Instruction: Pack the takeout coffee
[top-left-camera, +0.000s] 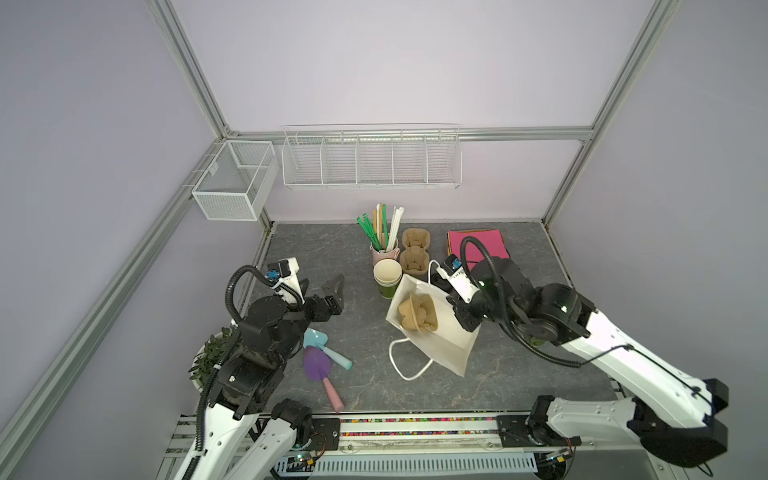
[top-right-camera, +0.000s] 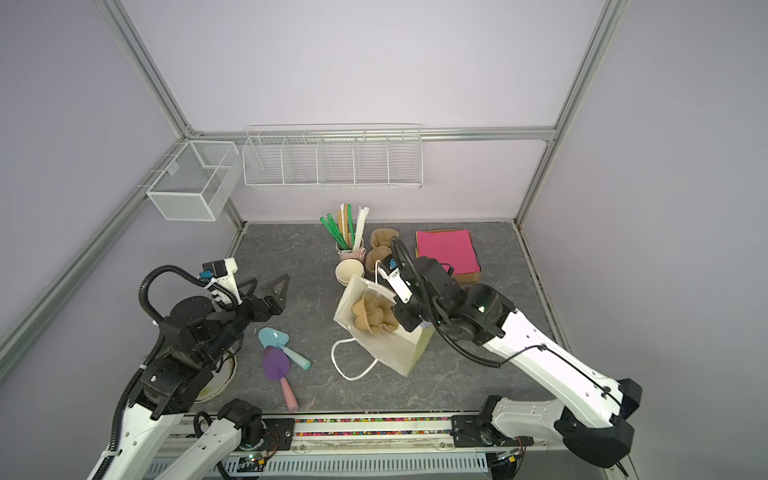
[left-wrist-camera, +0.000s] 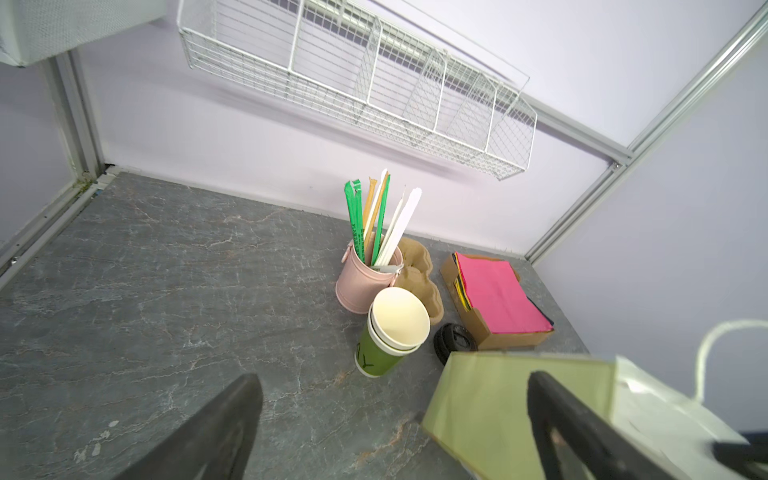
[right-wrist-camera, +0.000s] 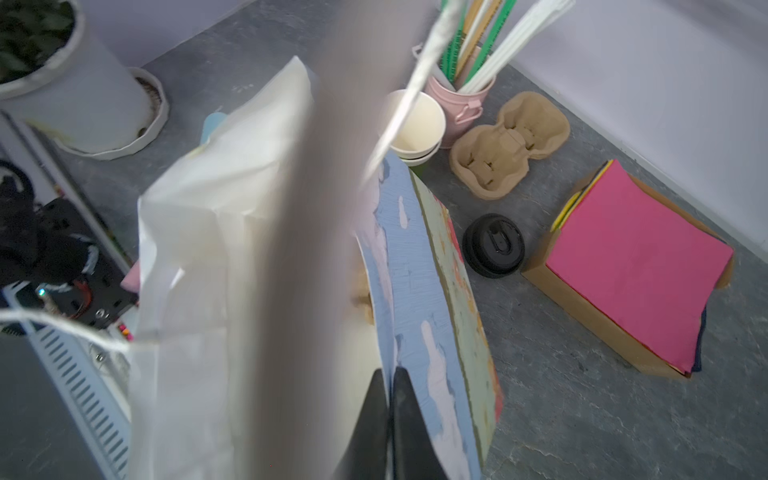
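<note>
Takeout coffee: the capped green cup could not be located in any view, and whether it is hidden behind the right arm cannot be told.

At the far left of the desk (top-left-camera: 332, 249), a potted plant (top-left-camera: 210, 357) is largely covered by the left arm. The left fingers (top-left-camera: 334, 286) are held above bare desk, spread fully apart, and nothing is held between them; this is confirmed in the left wrist view. Just beside that arm, a teal toy trowel (top-left-camera: 316, 338) and a purple toy shovel (top-left-camera: 318, 365) are seen lying crossed and touching.

Near the middle, a stack of lidless green cups (left-wrist-camera: 395, 328) is set just in front of a pink pail (left-wrist-camera: 361, 282) filled with wrapped straws (top-left-camera: 380, 228). Pulp cup carriers (top-left-camera: 414, 253) are stacked beside the pail.

A white paper bag (top-left-camera: 440, 345) is stood just in front of the cups, its mouth open towards the top camera. Another pulp carrier (top-left-camera: 417, 313) is seen inside it. The right fingers (right-wrist-camera: 409, 432) are closed together on the bag's printed side wall at the rim.

Loose black lids (right-wrist-camera: 494, 245) are stacked between the bag and a cardboard box of napkins (top-left-camera: 478, 245), pink on top, at the far right.
</note>
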